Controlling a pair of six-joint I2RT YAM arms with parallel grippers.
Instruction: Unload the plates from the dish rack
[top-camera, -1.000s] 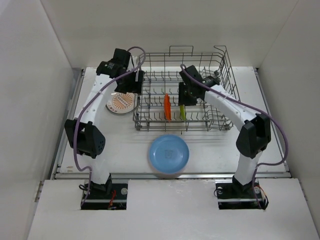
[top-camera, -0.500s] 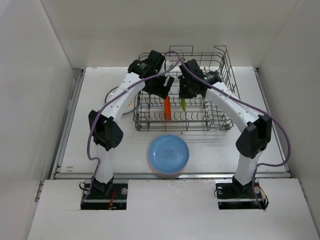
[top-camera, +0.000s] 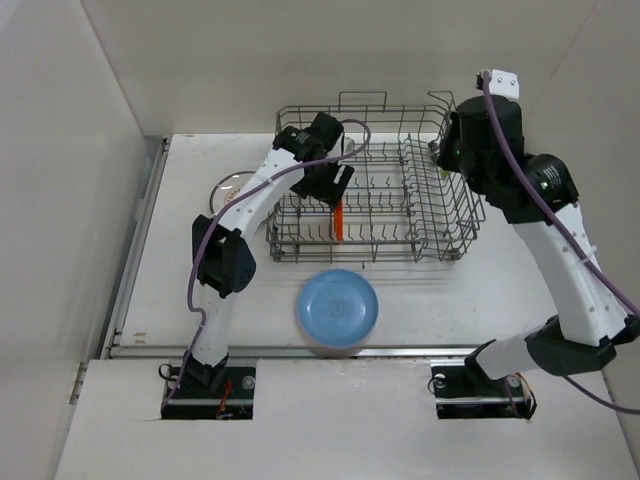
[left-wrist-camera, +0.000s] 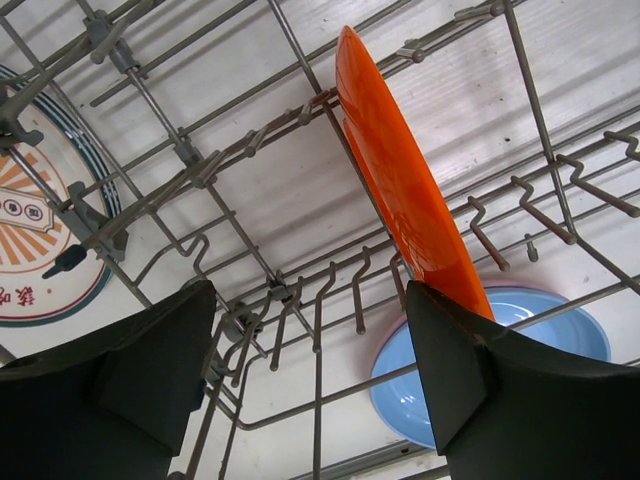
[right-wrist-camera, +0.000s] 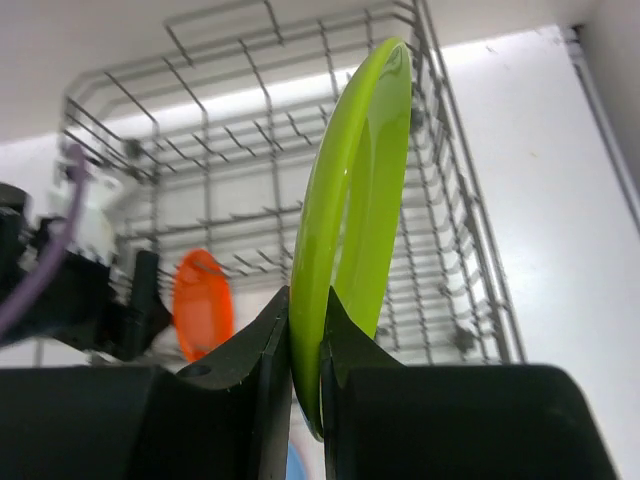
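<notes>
My left jaws stand apart; the orange plate (left-wrist-camera: 400, 180) stands on edge at 1 o'clock from them. My right jaws clamp the green plate (right-wrist-camera: 355, 170).

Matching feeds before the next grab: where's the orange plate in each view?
Top external: orange plate upright in the dish rack, left of centre.
Left wrist: orange plate centre, slanting top to lower right.
Right wrist: orange plate lower left, left of the lime green plate.
Shared landmark: dish rack.

A robotics lab booth, I'd say. Plain white panels (top-camera: 70, 180) box in a white surface (top-camera: 430, 300), with two cabled robot arms (top-camera: 250, 200) bolted at its near edge.
</notes>
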